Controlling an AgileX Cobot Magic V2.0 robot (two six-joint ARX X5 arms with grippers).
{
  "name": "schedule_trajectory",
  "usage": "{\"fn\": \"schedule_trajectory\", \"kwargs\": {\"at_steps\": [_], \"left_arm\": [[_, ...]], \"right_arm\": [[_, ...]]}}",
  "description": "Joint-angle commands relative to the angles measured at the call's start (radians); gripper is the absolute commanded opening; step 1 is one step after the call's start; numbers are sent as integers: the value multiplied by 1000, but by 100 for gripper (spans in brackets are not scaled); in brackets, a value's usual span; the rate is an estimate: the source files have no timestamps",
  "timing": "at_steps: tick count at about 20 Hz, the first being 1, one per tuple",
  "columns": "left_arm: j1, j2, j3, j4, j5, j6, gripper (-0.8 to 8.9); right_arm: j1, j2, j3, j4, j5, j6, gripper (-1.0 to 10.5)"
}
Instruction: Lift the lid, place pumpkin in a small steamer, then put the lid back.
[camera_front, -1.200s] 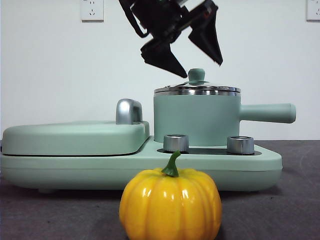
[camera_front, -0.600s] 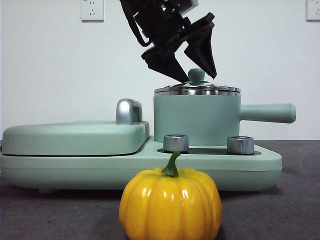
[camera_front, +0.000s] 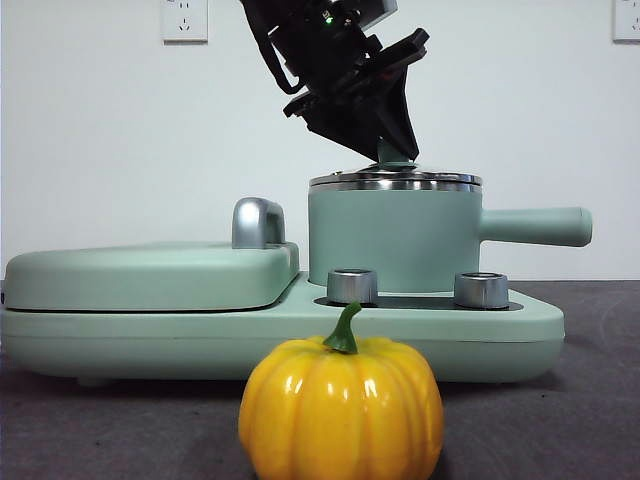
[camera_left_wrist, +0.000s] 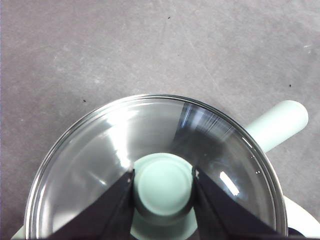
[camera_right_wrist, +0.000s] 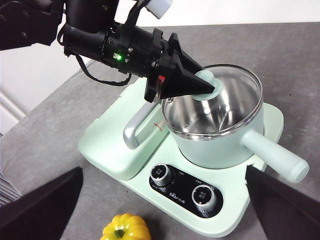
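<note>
Mint-green plastic forms the largest body in view, the cooker base, which carries a wide flat griddle cover with a steel handle to one side of the left gripper and the small steamer directly beneath it. The steamer's long straight side handle projects away from the gripper, on the side opposite the griddle cover. Two steel control knobs sit on the base just below the steamer.

The lid, a glass disc with a steel rim, rests on the steamer's rim, directly under the left gripper. Its mint-green knob stands between the two black jaws, which are closing on its two sides; in the front view the jaws draw together at the knob.

The pumpkin, glossy yellow-orange with a curved green stem, stands on the grey table, well below and apart from the left gripper, in front of the cooker base.

The right gripper hangs above the scene with jaws spread wide, holding nothing, the pumpkin lying between them in its view.
</note>
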Motion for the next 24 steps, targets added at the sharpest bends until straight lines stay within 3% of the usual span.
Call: {"fn": "schedule_trajectory", "kwargs": {"at_steps": [1, 7, 17, 21, 24], "left_arm": [[-10, 35, 21, 13, 5, 2, 82], [-8, 2, 62, 10, 5, -5, 15], [-6, -14, 283, -244, 5, 26, 15], [29, -53, 300, -277, 5, 34, 15], [80, -90, 300, -280, 5, 34, 15]], "right_arm": [[1, 3, 12, 7, -1, 12, 518], [1, 3, 12, 7, -1, 15, 518], [7, 18, 13, -37, -2, 37, 518], [85, 84, 19, -60, 0, 70, 518], [204, 174, 20, -59, 45, 114, 518]]}}
